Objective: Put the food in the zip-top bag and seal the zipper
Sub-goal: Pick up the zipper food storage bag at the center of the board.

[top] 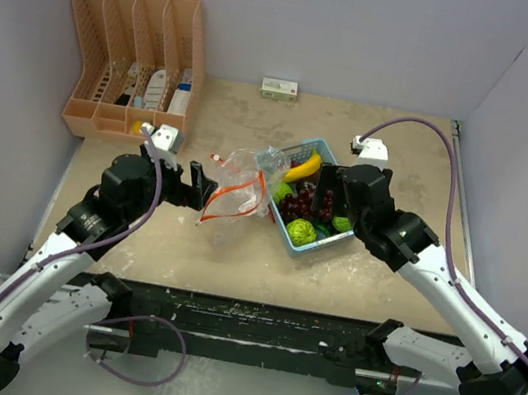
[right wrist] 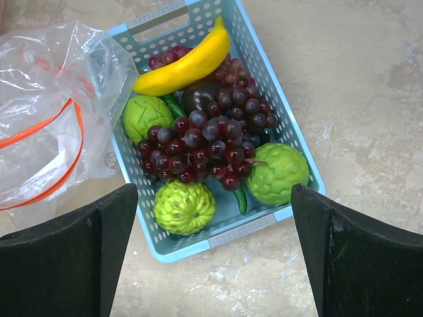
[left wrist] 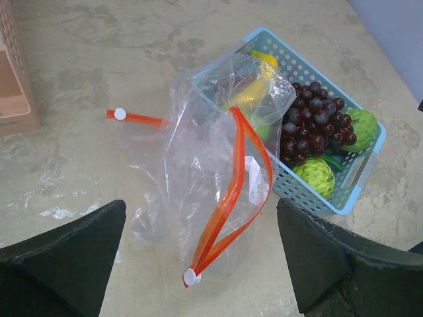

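The table [top: 233, 258] carries everything, and none of the food is in the bag yet. Both pairs of fingers stand spread as wide as they go and hold nothing.

The light-blue basket [right wrist: 218, 234] lies under and between the right fingers [right wrist: 66, 264], with all the food inside it. It leans against the zip-top bag [left wrist: 198, 172], which lies just ahead of the left fingers [left wrist: 66, 264], crumpled, its mouth gaping partly open towards them.

The bag looks like thin, limp, slippery film that would sag shut if pinched mid-wall. The stiffer orange zipper rim [left wrist: 231, 198] is the better hold, so one lip can be lifted to keep the mouth open.

The grape bunch [right wrist: 205, 142] sits in the middle between the right fingers, heaped on the other pieces. It is lumpy and probably light, and a grip across its bulk seems safer than one on a single berry.

The banana [right wrist: 185, 66] lies beyond it, smooth and curved, so closing across its middle suits it.

Three bumpy green fruits [right wrist: 184, 207] ring the grapes. They are round and could roll, though their rough skin should help a hold.

The long green vegetable [right wrist: 242, 198] is mostly buried and hard to reach first.

The white slider [left wrist: 191, 277] sits at the zipper end nearest the left fingers.
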